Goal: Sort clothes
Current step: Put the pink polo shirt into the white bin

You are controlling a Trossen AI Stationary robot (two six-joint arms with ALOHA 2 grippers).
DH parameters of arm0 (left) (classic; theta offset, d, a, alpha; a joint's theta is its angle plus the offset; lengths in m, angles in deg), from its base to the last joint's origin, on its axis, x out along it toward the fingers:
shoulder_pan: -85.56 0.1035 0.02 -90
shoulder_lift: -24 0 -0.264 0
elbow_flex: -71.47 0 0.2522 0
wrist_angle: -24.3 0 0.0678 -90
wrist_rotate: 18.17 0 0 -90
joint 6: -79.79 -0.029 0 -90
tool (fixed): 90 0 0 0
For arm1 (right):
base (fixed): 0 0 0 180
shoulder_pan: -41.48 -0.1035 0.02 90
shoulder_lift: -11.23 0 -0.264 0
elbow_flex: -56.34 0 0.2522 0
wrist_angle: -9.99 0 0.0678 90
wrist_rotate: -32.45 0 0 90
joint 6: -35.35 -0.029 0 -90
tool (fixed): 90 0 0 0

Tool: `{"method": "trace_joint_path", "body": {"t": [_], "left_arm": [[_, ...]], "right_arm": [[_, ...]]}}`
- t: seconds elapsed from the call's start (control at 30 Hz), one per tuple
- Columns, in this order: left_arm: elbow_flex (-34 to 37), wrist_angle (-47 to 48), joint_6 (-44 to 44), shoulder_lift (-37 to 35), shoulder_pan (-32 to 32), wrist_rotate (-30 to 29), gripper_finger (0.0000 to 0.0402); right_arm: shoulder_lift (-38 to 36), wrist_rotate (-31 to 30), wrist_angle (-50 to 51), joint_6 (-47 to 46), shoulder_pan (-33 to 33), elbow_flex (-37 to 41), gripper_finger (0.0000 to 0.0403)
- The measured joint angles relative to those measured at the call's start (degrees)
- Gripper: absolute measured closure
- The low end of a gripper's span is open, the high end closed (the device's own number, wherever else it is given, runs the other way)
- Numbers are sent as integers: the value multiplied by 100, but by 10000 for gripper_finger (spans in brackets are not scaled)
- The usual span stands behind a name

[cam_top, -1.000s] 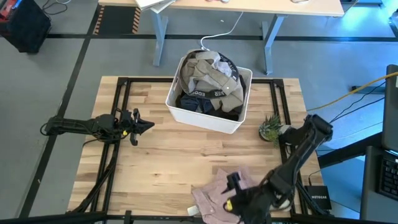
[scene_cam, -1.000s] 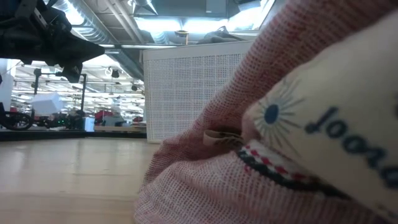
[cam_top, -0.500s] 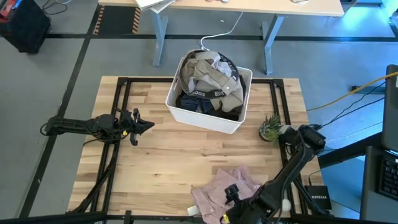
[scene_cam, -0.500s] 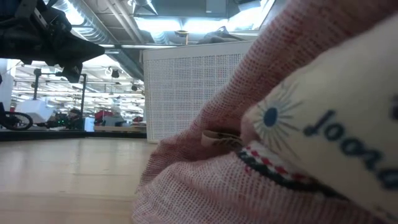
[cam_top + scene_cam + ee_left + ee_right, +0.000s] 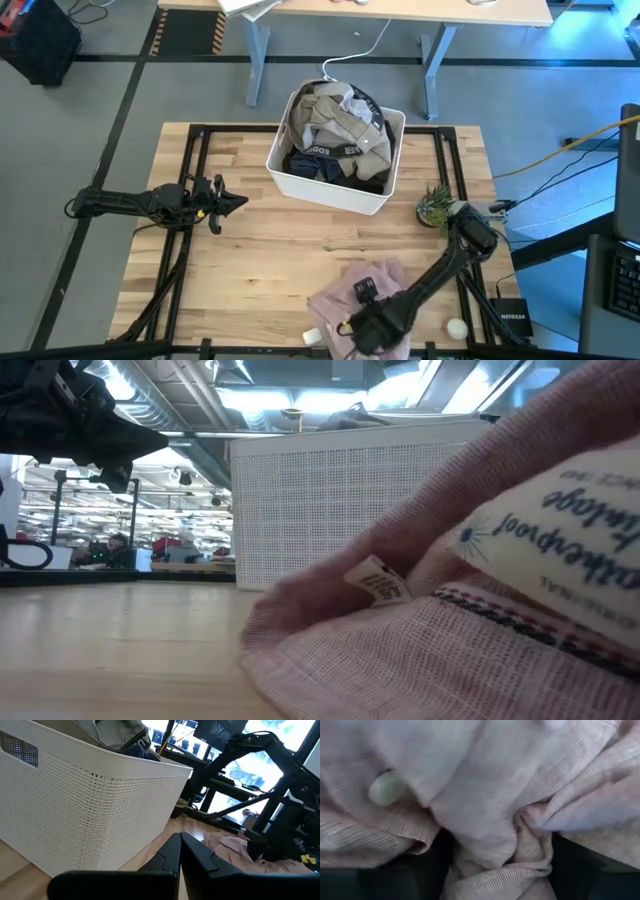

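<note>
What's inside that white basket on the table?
The white basket holds piled clothes: a grey-beige garment on top, a dark garment with a lettered waistband below. Anything deeper is covered. A pale pink garment lies outside.

1. Both arms are built of dark, nearly black links joined by rounded housings, slim along the forearm and thicker at the joints.
2. The left arm's tool (image 5: pixel 232 203) ends in two narrow black fingers (image 5: pixel 169 854) that taper to blunt tips, their flat faces meeting along a thin seam.
3. A small yellow mark sits on the left arm's wrist block, just behind the fingers, in the high view.
4. The right arm's tool (image 5: pixel 352 322) is a chunky black block with a pale patch on top and a yellow spot at its side.
5. The right arm's elbow housing shows a lighter grey cap.
</note>
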Motion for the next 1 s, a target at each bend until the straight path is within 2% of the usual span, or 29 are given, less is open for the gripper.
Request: {"method": "trace_joint_path", "body": {"t": [0.17,0.43,0.6,0.73,1.0], "left_arm": [[-1,0,2,0,1,0,398],[0,0,1,2,-1,0,398],[1,-2,0,0,-1,-2,398],[0,0,2,0,0,0,398],[-1,-1,0,0,0,0,398]], "right_arm": [[16,70,-6,175,233,11,193],[19,-11,52,406,424,17,354],[-26,-444,222,510,444,43,356],[-327,-679,292,472,457,82,356],[-1463,-956,285,292,546,76,356]]}}
